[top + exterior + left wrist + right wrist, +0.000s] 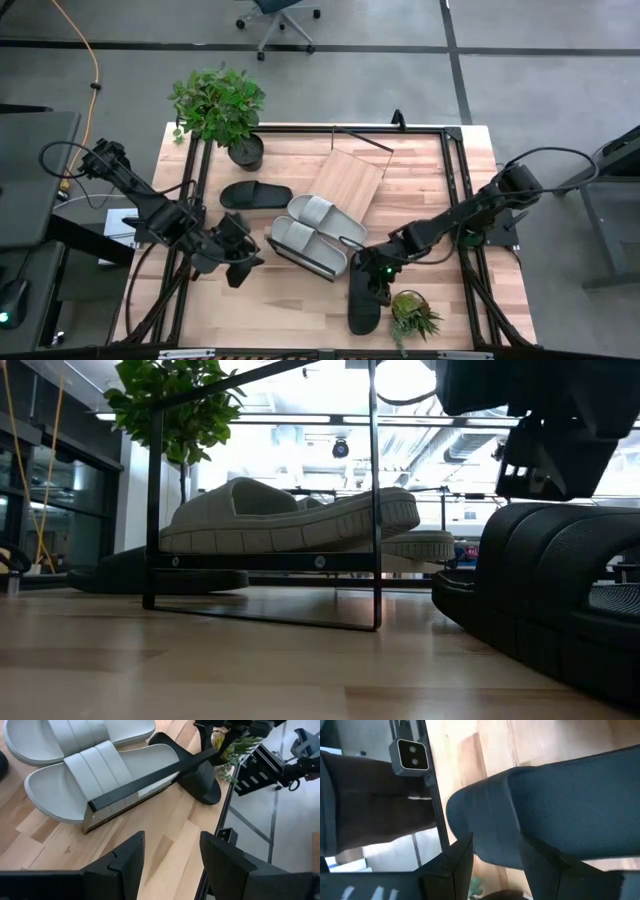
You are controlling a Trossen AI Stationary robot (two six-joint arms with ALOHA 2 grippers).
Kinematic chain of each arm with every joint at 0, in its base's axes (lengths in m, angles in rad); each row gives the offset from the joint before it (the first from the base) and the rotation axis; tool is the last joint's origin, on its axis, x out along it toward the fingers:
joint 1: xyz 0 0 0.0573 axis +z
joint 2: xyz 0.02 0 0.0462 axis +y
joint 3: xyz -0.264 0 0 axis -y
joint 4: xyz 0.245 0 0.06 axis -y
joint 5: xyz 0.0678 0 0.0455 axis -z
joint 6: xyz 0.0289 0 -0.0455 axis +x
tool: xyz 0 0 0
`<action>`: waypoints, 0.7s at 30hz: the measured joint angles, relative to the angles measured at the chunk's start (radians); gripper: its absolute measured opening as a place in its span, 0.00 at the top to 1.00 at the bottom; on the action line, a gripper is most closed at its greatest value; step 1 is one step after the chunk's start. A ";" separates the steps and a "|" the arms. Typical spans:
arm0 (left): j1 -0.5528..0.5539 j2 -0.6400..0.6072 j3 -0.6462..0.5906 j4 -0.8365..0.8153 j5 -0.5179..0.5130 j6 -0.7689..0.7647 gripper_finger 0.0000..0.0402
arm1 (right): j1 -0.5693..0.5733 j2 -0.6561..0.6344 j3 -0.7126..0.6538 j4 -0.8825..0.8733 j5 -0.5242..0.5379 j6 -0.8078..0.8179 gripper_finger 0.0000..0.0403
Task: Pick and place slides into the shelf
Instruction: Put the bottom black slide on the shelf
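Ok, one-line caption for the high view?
Right gripper over a black slide; two grey-green slides on the shelf; left gripper open nearby.

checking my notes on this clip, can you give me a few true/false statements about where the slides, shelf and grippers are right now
1. Both pale slides lie on the shelf. True.
2. The right gripper is at the black slide near the small plant. True; the right wrist view shows its fingers straddling the slide's strap.
3. The left gripper is shut on a pale slide. False; it is open and holds nothing, short of the shelf's end.
4. The other black slide is already on the shelf. False; it lies on the tabletop beside the shelf, near the large potted plant.
5. The shelf sits square to the table edges. False; it lies at an angle.
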 joint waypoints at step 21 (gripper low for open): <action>-0.013 0.000 0.000 -0.005 -0.006 -0.005 0.55 | -0.029 0.018 0.000 0.002 0.026 -0.049 0.64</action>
